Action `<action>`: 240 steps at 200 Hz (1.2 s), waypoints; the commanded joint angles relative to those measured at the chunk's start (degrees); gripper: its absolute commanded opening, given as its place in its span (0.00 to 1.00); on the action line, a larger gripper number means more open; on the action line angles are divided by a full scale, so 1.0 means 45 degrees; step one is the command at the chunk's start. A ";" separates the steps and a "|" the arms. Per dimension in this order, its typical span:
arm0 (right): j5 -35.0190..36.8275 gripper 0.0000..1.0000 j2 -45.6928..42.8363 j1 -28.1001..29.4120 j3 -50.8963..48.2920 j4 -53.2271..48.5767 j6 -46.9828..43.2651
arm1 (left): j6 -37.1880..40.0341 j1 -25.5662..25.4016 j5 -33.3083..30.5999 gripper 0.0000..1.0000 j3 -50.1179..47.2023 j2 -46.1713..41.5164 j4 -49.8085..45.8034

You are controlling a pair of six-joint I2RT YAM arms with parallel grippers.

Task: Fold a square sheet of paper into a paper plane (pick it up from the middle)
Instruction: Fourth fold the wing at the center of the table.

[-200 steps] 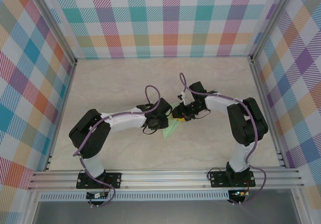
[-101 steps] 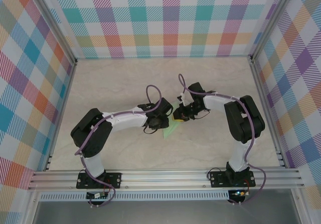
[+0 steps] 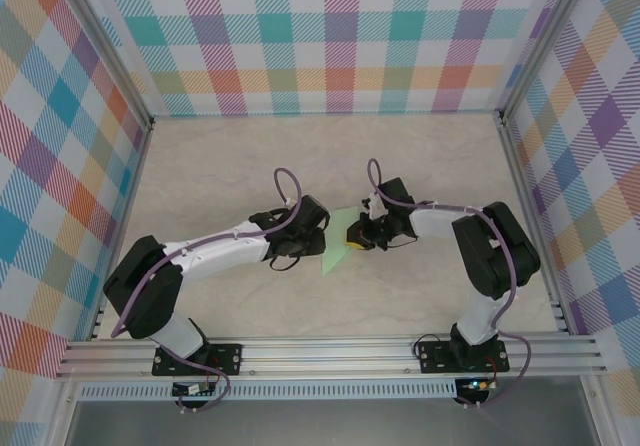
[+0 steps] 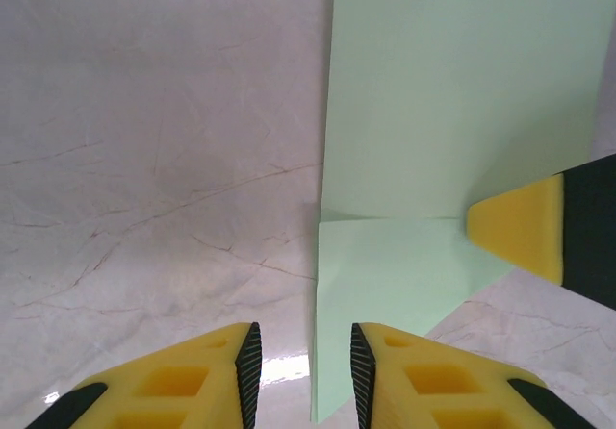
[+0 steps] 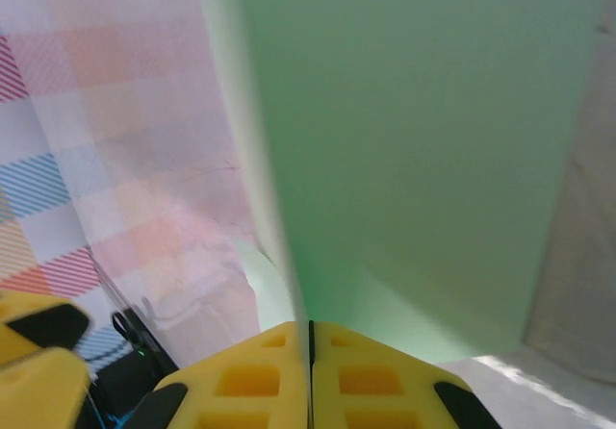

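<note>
The paper (image 3: 338, 251) is in the middle of the tabletop (image 3: 220, 166), between the 2 arms. It has some folds, but it is not a pointed plane yet. The right fingers (image 5: 289, 347) are pinched together on its edge. The left fingers (image 4: 231, 352) are a little apart, holding nothing. More folds are left.

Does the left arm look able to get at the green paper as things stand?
Probably yes: the left tool is open with an edge of the paper at its gap, and the right tool, shut on the paper farther along, leaves that edge free.
</note>
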 commanded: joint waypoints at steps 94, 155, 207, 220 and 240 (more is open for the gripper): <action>0.1276 0.09 -0.0533 0.0860 -0.0307 0.1276 0.2467 | 0.0024 0.0097 0.0997 0.24 0.0406 0.1352 0.0578; 0.0993 0.16 -0.0280 0.0859 0.0508 -0.0119 0.0977 | -0.0247 0.0123 0.0496 0.17 0.0802 0.2413 0.0757; 0.1057 0.24 -0.0162 0.0840 0.1237 -0.1580 -0.0769 | -0.0226 0.0126 0.0602 0.15 0.0642 0.2888 0.0833; 0.0936 0.27 -0.0108 0.0839 0.1324 -0.1721 -0.1231 | -0.0192 0.0112 0.0644 0.15 0.0614 0.2902 0.0930; 0.0346 0.28 0.0235 0.0841 0.1716 -0.2093 -0.1863 | -0.0110 0.0112 0.0702 0.15 0.0684 0.3009 0.0934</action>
